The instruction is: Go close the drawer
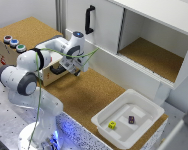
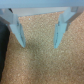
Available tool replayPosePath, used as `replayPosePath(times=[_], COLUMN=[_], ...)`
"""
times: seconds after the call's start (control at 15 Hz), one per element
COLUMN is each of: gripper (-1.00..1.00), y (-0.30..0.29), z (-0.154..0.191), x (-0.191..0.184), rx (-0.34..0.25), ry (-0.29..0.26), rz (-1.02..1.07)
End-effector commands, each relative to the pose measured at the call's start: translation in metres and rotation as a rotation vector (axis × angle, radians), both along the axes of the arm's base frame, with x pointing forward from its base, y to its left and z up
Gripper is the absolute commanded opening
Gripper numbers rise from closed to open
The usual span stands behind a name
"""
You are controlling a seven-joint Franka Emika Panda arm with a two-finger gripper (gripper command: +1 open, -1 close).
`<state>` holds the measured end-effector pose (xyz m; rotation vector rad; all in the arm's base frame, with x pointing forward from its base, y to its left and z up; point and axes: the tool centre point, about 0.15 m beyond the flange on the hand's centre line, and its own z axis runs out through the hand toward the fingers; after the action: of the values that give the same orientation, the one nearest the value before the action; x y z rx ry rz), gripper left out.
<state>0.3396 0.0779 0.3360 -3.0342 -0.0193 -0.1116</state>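
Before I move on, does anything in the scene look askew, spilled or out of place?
Only the drawer stands out: it sits pulled out from the cork-topped box, partly hidden behind the arm. The hand is open over bare cork, holding nothing. The white tray sits flat with two small blocks inside. Nothing is spilled or visibly damaged.

I can see three buttons (image 1: 13,43) on one wooden box (image 1: 21,32), two small blocks (image 1: 121,122) in one white tray (image 1: 144,111), and one robot arm (image 1: 29,75).
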Motion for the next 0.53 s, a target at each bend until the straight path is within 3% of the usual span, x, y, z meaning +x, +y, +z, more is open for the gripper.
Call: replayPosePath(times=[0.0,0.47], gripper=[-1.00,-1.00], y=[0.025,0.074], z=[-0.020,-0.020], x=[0.017,0.034], rx=[0.008,0.011], ry=[0.005,0.004], rz=[0.008,0.096])
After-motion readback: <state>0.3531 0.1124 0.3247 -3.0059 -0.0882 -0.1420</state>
